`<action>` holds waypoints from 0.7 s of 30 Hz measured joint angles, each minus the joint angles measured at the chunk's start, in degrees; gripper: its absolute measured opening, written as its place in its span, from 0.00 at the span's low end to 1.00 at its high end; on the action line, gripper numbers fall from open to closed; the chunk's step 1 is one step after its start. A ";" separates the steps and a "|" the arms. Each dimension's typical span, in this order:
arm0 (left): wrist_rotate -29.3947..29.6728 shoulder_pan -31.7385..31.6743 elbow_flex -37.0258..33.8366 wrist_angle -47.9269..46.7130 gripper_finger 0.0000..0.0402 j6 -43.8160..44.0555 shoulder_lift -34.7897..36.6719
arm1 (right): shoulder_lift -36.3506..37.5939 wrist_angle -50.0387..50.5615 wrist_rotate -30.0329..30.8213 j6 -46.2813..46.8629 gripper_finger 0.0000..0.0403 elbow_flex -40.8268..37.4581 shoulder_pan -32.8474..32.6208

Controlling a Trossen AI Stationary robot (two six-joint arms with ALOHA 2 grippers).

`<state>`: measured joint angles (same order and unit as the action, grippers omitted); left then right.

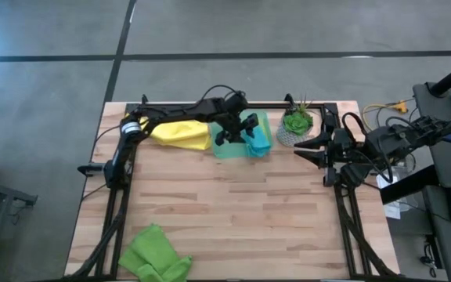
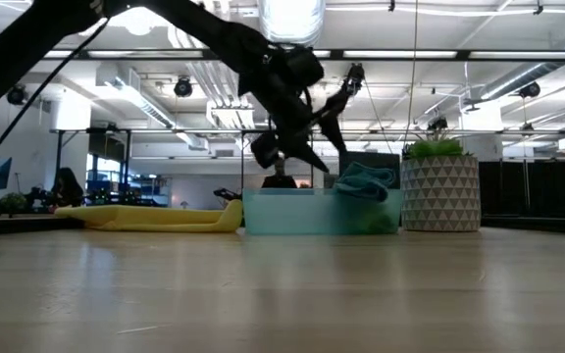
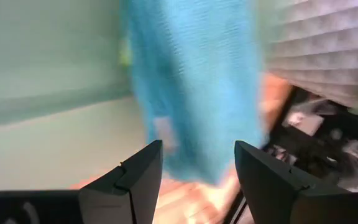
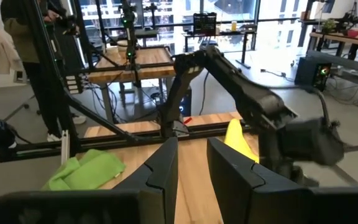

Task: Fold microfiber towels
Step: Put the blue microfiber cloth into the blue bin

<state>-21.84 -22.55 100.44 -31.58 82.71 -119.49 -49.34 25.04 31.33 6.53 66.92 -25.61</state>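
Observation:
A teal-blue towel (image 1: 258,141) lies bunched at the right end of a translucent green tray (image 1: 225,149) at the table's far edge and rises above its wall (image 2: 366,181). My left gripper (image 1: 237,135) hangs open just above the tray, left of that towel, with nothing between its fingers (image 3: 197,168). A yellow towel (image 1: 182,135) lies flat on the table left of the tray. Lime green towels (image 1: 156,254) lie crumpled at the near left corner. My right gripper (image 1: 302,149) waits raised at the right, narrowly open (image 4: 192,155) and holding nothing.
A potted plant in a white patterned pot (image 1: 294,129) stands just right of the tray at the far edge. The dark frame rails (image 1: 343,227) run along the table's sides. Bare wood (image 1: 241,211) fills the middle and near right.

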 joint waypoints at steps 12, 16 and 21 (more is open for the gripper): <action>1.45 -1.00 0.04 0.42 0.46 -17.32 5.26 | 0.07 0.04 0.20 1.32 0.20 -0.07 0.02; 1.77 -1.34 0.02 -1.31 0.46 -28.62 8.23 | 0.00 0.22 0.22 2.44 0.20 -0.07 0.02; 1.33 -1.22 0.02 -2.31 0.46 -39.74 13.68 | -0.54 0.11 0.22 2.89 0.20 -0.30 0.02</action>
<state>-20.51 -23.77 100.47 -33.89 42.97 -105.81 -49.89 25.15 31.55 9.42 66.62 -25.58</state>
